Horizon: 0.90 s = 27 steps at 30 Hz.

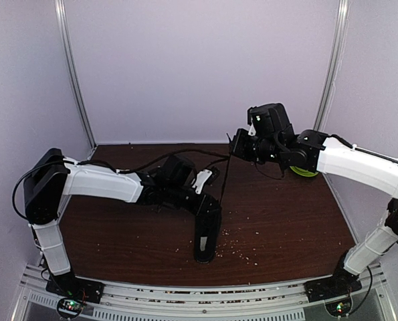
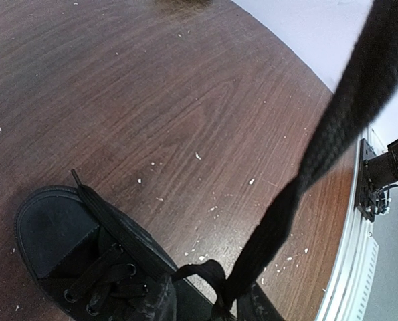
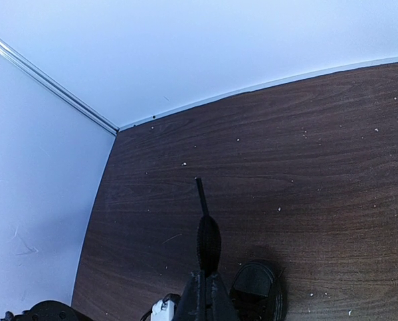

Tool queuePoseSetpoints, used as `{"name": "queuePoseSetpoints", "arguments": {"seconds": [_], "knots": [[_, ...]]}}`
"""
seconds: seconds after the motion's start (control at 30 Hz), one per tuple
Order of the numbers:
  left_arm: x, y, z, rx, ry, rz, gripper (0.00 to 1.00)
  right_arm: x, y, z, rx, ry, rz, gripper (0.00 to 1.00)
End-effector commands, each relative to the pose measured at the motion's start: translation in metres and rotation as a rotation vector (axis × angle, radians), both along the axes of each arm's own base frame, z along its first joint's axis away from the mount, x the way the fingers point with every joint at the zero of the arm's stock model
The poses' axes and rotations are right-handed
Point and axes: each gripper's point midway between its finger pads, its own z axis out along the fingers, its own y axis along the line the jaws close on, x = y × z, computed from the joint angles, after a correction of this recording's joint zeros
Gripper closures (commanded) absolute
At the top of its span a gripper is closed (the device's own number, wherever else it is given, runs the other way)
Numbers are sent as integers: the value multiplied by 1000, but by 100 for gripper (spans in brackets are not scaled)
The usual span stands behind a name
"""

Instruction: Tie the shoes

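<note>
The shoe [image 1: 207, 234] stands on the table [image 1: 285, 214], near the middle of its near edge. The right end effector [image 1: 236, 144] is closed on one taut lace [image 1: 224, 177]. For the left end effector [image 1: 209, 179] I cannot tell. No bow is visible, so I judge most tying remains.

sneaker [image 1: 207, 235]: showing all black, toe cap and upper alike
lace [image 2: 332, 134]: reading black, with a fine woven texture
worktop [image 1: 285, 221]: showing dark reddish-brown wood grain, flecked with pale crumbs
bowl [image 1: 306, 172]: showing yellow-green
left arm [image 1: 102, 182]: wearing white shells over black joints
right arm [image 1: 359, 164]: wearing the same white and black
walls [image 1: 199, 67]: reading pale lavender-white
rail [image 1: 185, 294]: shining silver-grey
</note>
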Motion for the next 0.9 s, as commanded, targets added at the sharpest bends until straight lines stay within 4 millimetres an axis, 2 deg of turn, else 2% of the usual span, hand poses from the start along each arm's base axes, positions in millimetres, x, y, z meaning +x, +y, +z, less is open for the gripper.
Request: {"name": "queuePoseSetpoints", "arguments": {"seconds": [0.0, 0.1, 0.27, 0.4, 0.63, 0.87], "knots": [[1, -11, 7, -22, -26, -19, 65, 6, 1, 5, 23, -10, -10, 100], [0, -11, 6, -20, -25, -22, 67, 6, 1, 5, 25, -10, -11, 100], [-1, -13, 6, -23, -23, -22, 87, 6, 2, 4, 24, -8, -8, 100], [-1, -10, 9, -33, -31, -13, 99, 8, 1, 1, 18, -3, -11, 100], [-2, -3, 18, -70, -48, 11, 100, 16, 11, -21, -20, 39, 22, 100], [-2, 8, 31, -116, -51, 30, 100, 29, 42, -64, -106, 126, 109, 100]]}}
